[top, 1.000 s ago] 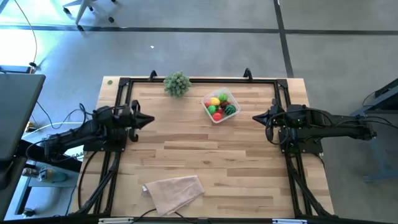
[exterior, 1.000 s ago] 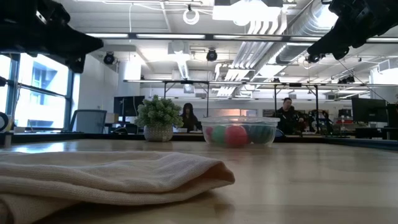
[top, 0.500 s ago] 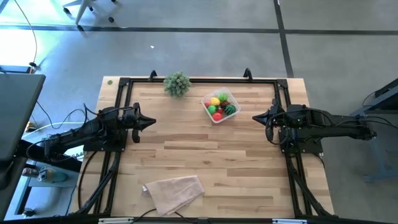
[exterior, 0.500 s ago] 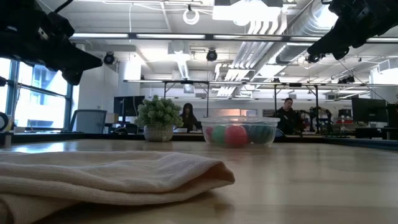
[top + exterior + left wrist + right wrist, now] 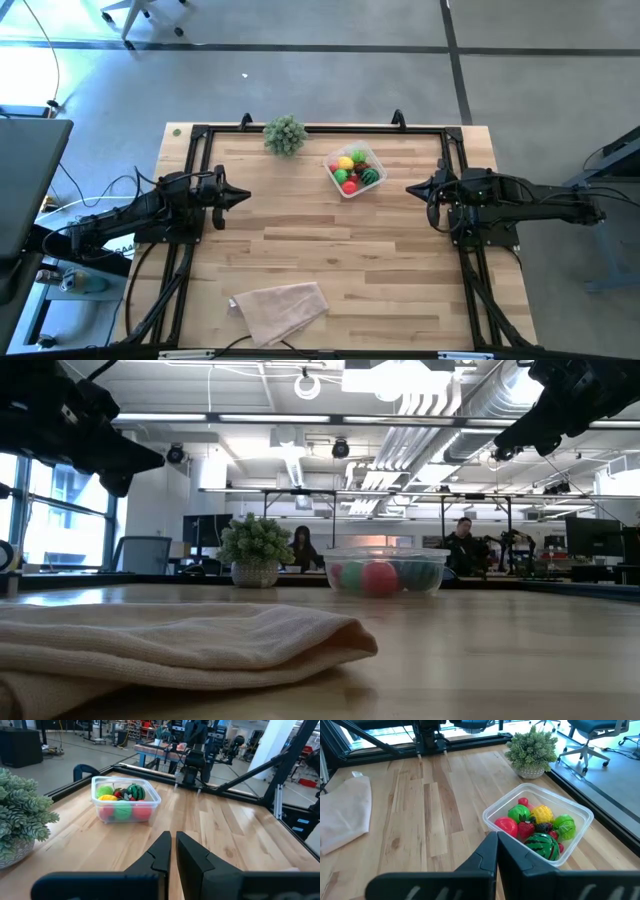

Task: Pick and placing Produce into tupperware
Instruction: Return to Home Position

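Inside the tupperware (image 5: 489, 816), produce (image 5: 519, 813) overlapping, lower pieces hidden.

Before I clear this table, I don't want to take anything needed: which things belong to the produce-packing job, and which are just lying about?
Job: clear square plastic tupperware box; small red, green and yellow toy produce inside it; left gripper and right gripper, both shut, raised at the sides of the table.

Lying about: bushy pale-green potted plant; crumpled beige cloth.

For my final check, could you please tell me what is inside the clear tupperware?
The tupperware holds toy produce: a striped watermelon, a yellow piece, a red piece, a green piece, a dark berry. Whatever lies beneath them is covered.
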{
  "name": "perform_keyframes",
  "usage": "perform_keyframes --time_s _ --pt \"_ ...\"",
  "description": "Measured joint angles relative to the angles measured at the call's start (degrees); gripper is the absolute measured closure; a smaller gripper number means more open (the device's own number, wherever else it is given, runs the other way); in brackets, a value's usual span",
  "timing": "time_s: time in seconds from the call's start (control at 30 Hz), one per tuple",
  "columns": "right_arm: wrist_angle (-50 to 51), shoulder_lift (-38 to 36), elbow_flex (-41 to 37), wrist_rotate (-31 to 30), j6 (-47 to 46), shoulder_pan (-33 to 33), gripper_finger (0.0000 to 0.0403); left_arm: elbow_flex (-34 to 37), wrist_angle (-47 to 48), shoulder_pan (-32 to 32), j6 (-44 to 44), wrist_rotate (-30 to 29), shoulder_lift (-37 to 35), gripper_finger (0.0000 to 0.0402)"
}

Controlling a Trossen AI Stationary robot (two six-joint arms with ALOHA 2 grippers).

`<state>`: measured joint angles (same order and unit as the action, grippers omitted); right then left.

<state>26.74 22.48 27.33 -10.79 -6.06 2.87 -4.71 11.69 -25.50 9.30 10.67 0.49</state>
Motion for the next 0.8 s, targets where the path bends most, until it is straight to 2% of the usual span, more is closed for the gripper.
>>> perform_keyframes --time_s 0.33,0.53,0.63,0.8 --pt "-1.01 0.0 0.0 0.0 -0.79 -0.02 0.0402 0.0 0.02 0.0 0.0 -0.02 0.0 0.0385" --pt "-5.2 0.04 0.02 -0.32 -15.96 -0.02 0.0402 0.0 0.02 0.0 0.0 -0.01 0.0 0.0385" --pt "-9.62 0.13 0.0 -2.87 -15.81 -0.01 0.0402 0.0 0.02 0.0 0.02 0.0 0.0 0.0385" --pt "-13.51 0.15 0.0 -2.68 -10.85 -0.02 0.0402 0.0 0.02 0.0 0.02 0.0 0.0 0.0385"
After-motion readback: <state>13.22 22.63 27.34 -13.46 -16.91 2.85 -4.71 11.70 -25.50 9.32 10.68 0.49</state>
